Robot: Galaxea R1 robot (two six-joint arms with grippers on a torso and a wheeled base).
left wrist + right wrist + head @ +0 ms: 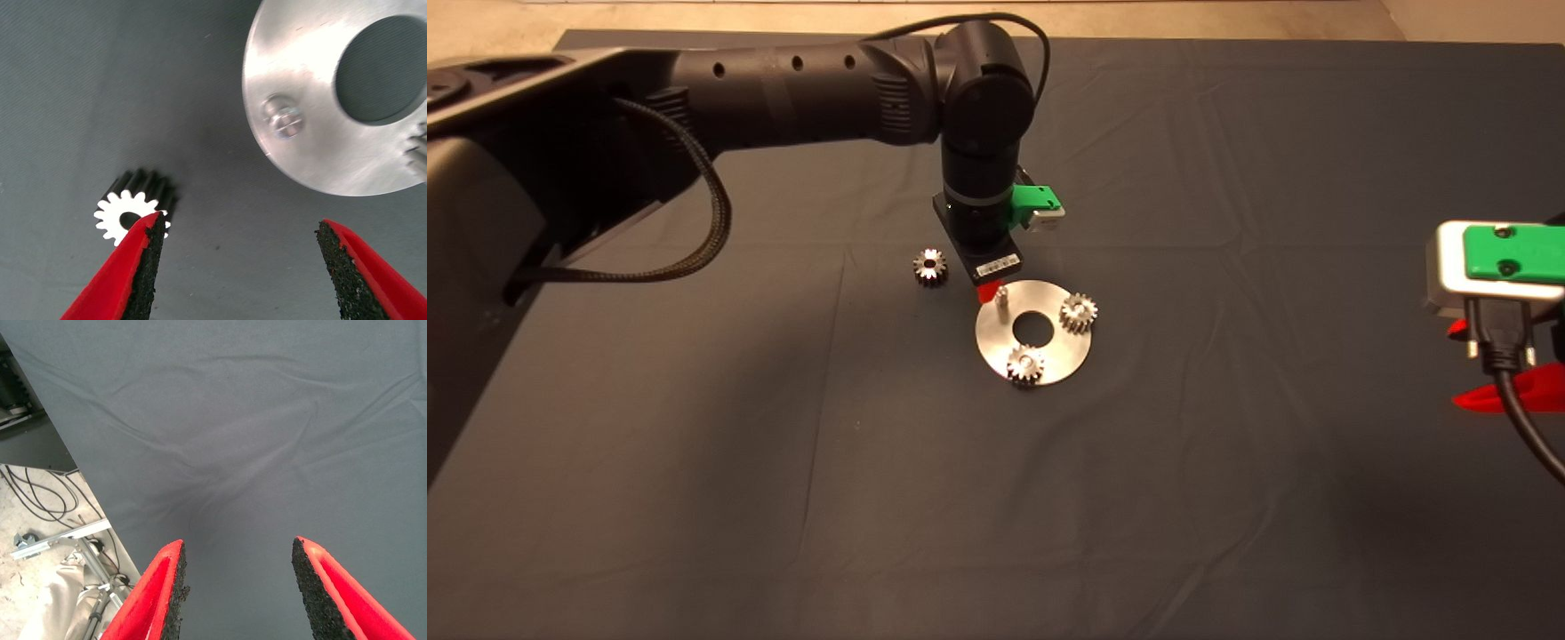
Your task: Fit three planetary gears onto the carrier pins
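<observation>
Left end effector (237, 267), fingers spread and empty, hovers between the last loose gear (929, 266) and the bare pin (1002, 300); two gears (1078, 313) sit seated on the disc (996, 342).

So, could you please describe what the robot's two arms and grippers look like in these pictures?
The left arm is matte black and tubular, with round holes, a braided black cable looping beneath it and a white label by the wrist. The left gripper has a black body with a green camera mount, and tapered red fingers faced with rough black pads. The right gripper looks the same, with a green plate on a silver housing and a black cable plugged in.
</observation>
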